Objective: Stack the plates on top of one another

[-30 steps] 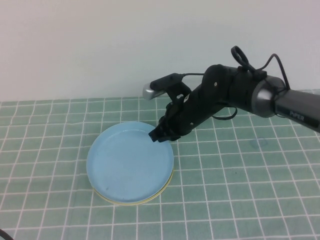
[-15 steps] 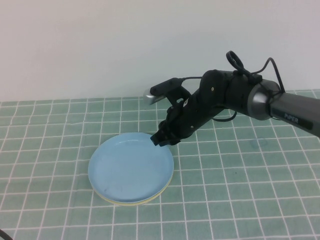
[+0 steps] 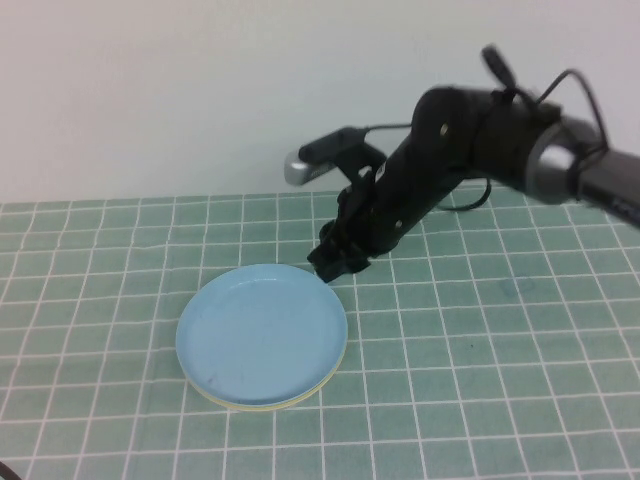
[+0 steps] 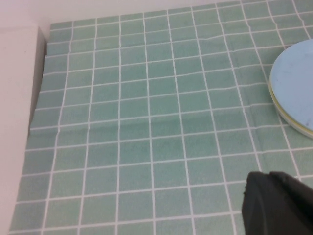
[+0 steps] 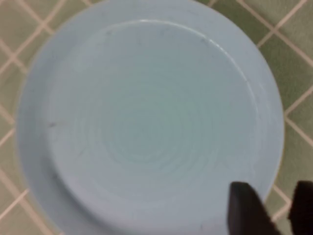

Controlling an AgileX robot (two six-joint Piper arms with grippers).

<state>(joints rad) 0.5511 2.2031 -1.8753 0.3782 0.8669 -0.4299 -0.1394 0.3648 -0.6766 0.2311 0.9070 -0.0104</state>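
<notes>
The light blue plate [image 3: 262, 330] lies flat on top of a stack on the green grid mat. A yellow plate's rim [image 3: 268, 405] shows under its near edge. The white plate is not seen. My right gripper [image 3: 331, 266] hovers just above the blue plate's far right rim, open and empty. In the right wrist view the blue plate [image 5: 146, 122] fills the picture, and the right gripper [image 5: 273, 195] straddles the air over its rim. My left gripper [image 4: 266, 180] is out of the high view; it is shut and empty over bare mat, well apart from the stack [image 4: 296, 83].
The green grid mat [image 3: 480, 360] covers the table, with a white wall [image 3: 200, 90] behind it. The mat's edge and a white surface [image 4: 19, 122] show in the left wrist view.
My right gripper has let go of the blue plate's far rim and risen up and back. The plate has settled flat on the stack.
</notes>
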